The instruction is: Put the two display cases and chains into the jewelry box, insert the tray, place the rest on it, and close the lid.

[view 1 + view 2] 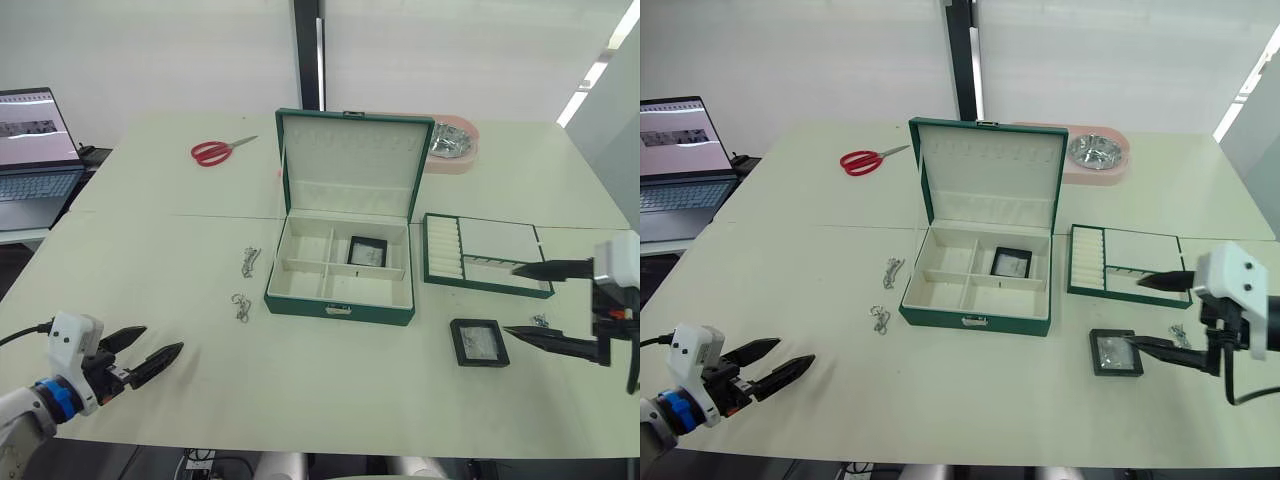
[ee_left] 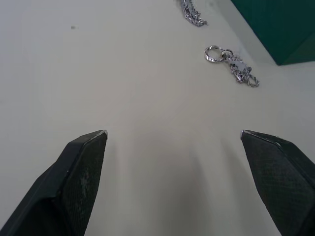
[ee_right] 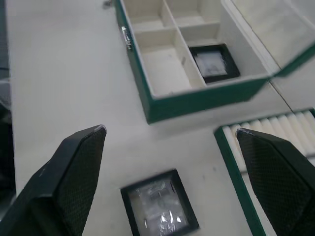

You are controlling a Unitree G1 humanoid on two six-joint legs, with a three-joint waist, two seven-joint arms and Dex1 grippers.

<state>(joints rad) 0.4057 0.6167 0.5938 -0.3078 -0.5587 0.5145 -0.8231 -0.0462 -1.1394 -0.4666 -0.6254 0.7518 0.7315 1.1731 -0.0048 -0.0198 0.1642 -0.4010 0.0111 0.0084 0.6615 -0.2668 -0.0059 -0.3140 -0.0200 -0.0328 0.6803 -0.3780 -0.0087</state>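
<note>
Left eye view: two display cases (image 1: 367, 251) (image 1: 478, 341), two chains (image 1: 250, 260) (image 1: 240, 306), both pincers (image 1: 148, 352) (image 1: 525, 300) wide open, empty.

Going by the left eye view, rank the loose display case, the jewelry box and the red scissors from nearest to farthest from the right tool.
1. Display case, on the table just beside the right tool.
2. Jewelry box, centre, lid up.
3. Scissors, far left corner.

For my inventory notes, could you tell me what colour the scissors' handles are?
Red; the scissors show best in the left eye view.

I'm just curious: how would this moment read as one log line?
jewelry box: lid open | display cases: one inside, one on table | right gripper: open | left gripper: open
</note>
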